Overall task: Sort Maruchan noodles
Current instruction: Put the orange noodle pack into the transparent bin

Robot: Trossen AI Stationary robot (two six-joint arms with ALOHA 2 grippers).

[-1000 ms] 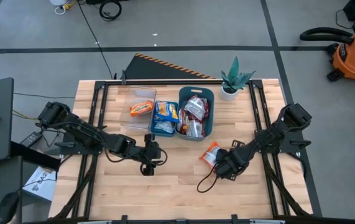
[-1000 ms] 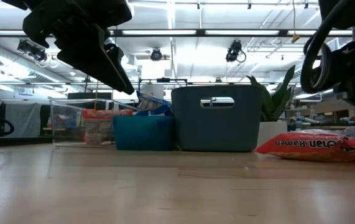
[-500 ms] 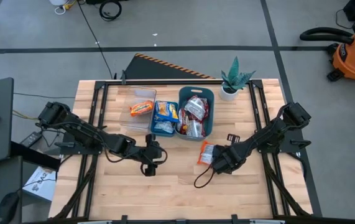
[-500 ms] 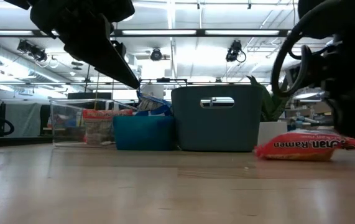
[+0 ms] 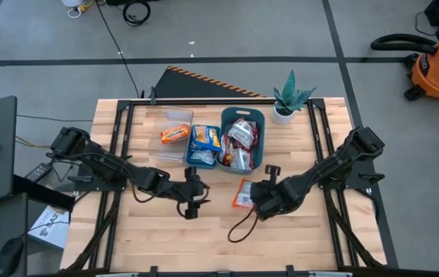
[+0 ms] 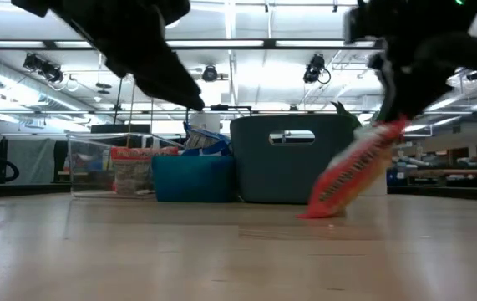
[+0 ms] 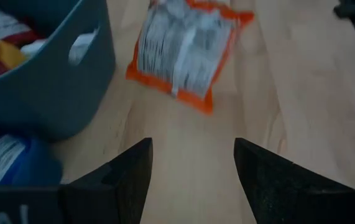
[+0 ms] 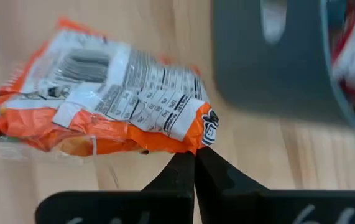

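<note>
right wrist view: right end effector [image 8: 194,163] pinches orange noodle packet [image 8: 102,99] shut.

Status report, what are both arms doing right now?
Right gripper shut on corner of orange crinkly plastic ramen packet, packet tilted up, low end on wooden table. Left gripper open, empty, facing packet. Grey-blue plastic bin just beyond.

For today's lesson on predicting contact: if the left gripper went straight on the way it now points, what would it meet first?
Probably the orange ramen packet, held tilted by the right gripper. The left gripper has open jaws, with only bare table between; depth is uncertain.
</note>
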